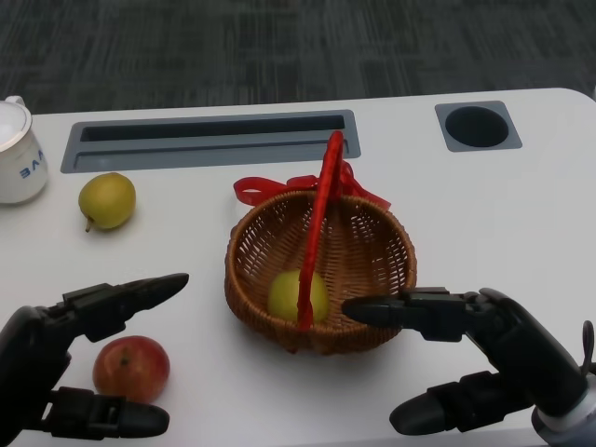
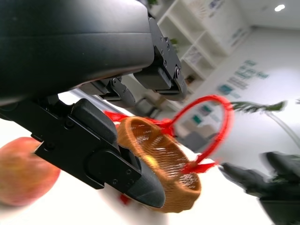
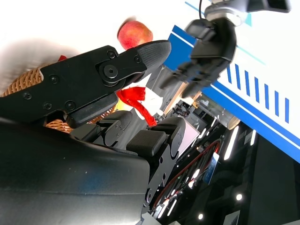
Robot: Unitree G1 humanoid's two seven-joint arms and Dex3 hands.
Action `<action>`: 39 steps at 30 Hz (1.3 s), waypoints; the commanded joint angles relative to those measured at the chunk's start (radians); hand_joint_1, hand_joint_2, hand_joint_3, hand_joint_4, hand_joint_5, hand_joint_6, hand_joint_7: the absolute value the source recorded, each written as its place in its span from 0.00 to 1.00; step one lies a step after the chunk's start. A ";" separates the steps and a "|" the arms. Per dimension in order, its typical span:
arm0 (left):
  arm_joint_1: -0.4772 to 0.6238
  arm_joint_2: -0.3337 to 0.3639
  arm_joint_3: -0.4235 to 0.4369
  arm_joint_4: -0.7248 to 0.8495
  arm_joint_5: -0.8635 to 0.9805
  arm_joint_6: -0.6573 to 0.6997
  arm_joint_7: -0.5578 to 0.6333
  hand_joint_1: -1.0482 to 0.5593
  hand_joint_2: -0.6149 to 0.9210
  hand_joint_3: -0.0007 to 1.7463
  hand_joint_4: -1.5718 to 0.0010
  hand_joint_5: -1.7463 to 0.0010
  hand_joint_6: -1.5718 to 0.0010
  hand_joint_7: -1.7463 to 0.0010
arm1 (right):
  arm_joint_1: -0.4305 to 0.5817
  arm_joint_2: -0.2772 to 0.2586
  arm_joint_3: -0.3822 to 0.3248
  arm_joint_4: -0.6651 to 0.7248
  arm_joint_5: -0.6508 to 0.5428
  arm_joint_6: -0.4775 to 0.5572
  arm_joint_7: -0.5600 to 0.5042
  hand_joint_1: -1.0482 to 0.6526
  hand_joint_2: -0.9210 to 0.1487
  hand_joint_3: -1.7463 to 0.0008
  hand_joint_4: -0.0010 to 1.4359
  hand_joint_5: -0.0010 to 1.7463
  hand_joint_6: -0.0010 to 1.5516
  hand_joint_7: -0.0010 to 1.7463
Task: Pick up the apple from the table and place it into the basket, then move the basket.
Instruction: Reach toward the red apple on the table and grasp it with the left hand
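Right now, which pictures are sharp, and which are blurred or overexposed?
Head view: sharp, evenly lit. Left wrist view: the red apple and wicker basket are smeared, the table washed out. Right wrist view: own fingers sharp, the background tilted and overexposed.

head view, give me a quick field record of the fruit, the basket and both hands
red apple: on the table, below the left robot hand, no grip visible
basket: wicker, red handle, upright at table centre
in basket: one yellow-green fruit
loose fruit: yellow-green fruit on the table, far left
left robot hand: open above the apple
right robot hand: open, holding nothing, one finger reaching to the basket's near rim
other: white mug at left edge
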 commanded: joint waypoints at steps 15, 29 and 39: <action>-0.248 0.135 -0.189 0.452 0.482 0.124 0.578 0.18 0.82 0.00 0.59 0.99 0.62 0.99 | 0.013 -0.029 -0.007 -0.021 0.034 0.000 0.017 0.34 0.11 1.00 0.47 0.00 0.41 0.00; -0.375 0.126 -0.428 0.724 0.530 0.249 0.753 0.16 0.83 0.01 0.58 1.00 0.62 1.00 | 0.031 -0.035 -0.012 -0.040 0.039 0.001 0.018 0.34 0.10 1.00 0.47 0.00 0.41 0.00; -0.397 0.093 -0.499 0.780 0.477 0.315 0.732 0.18 0.83 0.00 0.57 0.99 0.60 0.99 | 0.042 -0.035 -0.012 -0.055 0.039 0.008 0.015 0.34 0.10 1.00 0.47 0.00 0.41 0.00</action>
